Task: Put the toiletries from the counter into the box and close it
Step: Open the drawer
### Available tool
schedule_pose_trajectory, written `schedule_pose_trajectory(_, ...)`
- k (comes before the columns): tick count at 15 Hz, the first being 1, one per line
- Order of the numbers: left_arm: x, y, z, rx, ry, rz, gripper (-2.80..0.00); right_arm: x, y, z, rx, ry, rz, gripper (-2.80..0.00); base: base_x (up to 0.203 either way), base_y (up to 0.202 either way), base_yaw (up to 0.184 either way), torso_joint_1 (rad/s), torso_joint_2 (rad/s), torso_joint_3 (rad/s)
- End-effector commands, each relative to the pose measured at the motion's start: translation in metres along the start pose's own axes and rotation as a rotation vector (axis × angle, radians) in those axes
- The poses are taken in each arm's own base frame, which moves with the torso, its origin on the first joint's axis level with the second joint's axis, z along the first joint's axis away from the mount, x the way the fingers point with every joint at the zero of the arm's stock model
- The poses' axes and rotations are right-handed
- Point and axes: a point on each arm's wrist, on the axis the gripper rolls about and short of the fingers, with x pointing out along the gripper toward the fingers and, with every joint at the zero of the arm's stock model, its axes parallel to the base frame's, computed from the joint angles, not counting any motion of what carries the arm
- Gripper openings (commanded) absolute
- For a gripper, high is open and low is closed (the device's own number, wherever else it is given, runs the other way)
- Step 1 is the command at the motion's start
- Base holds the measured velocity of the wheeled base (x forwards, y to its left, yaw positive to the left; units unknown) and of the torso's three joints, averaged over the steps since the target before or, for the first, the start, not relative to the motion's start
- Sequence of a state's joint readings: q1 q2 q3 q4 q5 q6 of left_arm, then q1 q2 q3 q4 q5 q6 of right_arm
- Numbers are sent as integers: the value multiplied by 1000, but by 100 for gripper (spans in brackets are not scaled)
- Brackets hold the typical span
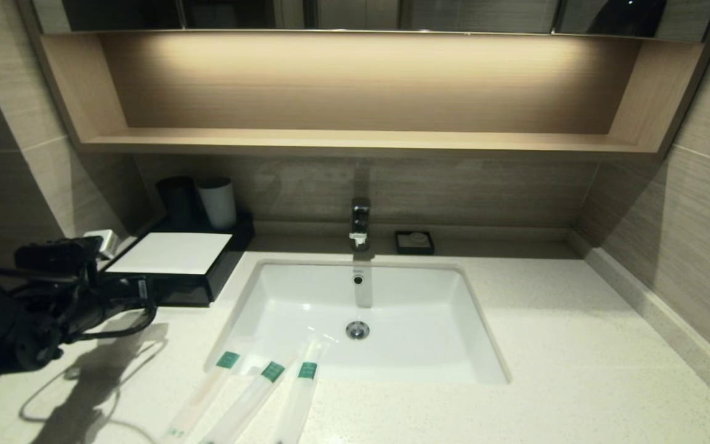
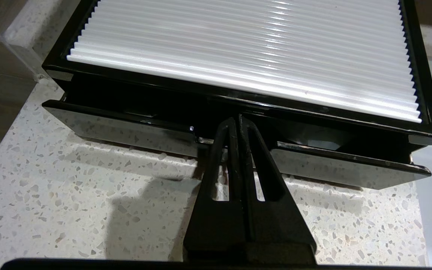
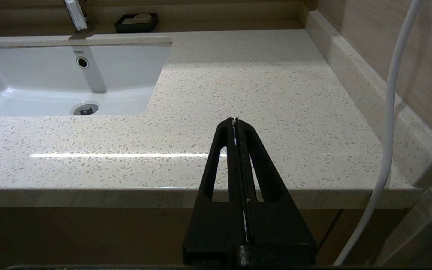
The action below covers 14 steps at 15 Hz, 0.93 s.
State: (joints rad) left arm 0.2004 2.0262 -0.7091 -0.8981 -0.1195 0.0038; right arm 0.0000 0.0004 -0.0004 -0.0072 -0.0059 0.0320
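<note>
Three slim translucent sachets [image 1: 204, 394] [image 1: 247, 404] [image 1: 299, 404] with green bands lie side by side on the counter [image 1: 577, 370] at the sink's near edge, their far ends over the rim. The black box [image 1: 173, 253] with a white top stands at the back left. In the left wrist view its drawer front [image 2: 126, 127] stands a little way out from the box body [image 2: 238, 56]. My left gripper [image 1: 145, 291] is shut, with its tips [image 2: 236, 120] in the notch at the middle of the drawer front. My right gripper [image 3: 235, 120] is shut and empty, low off the counter's front right edge.
A white sink [image 1: 392, 320] with a faucet [image 1: 360, 222] is set in the counter's middle. A small black soap dish [image 1: 415, 242] sits behind it. A black cup [image 1: 177, 198] and a white cup [image 1: 218, 202] stand behind the box. A wooden shelf [image 1: 355, 142] hangs above.
</note>
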Motion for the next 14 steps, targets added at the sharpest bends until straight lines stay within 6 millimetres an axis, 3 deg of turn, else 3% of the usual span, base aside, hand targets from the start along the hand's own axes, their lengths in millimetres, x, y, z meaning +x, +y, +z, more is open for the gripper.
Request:
schedule_pose_trajectory(1, -1, -2, -1, 3, 0, -5, -280, 0, 0, 0, 0, 1, 0, -280, 0, 0, 0, 0, 0, 0)
schedule_pose_trajectory(14, 11, -2, -6, 3, 9, -5, -280, 0, 0, 0, 0, 1, 0, -280, 0, 0, 0, 0, 0, 0)
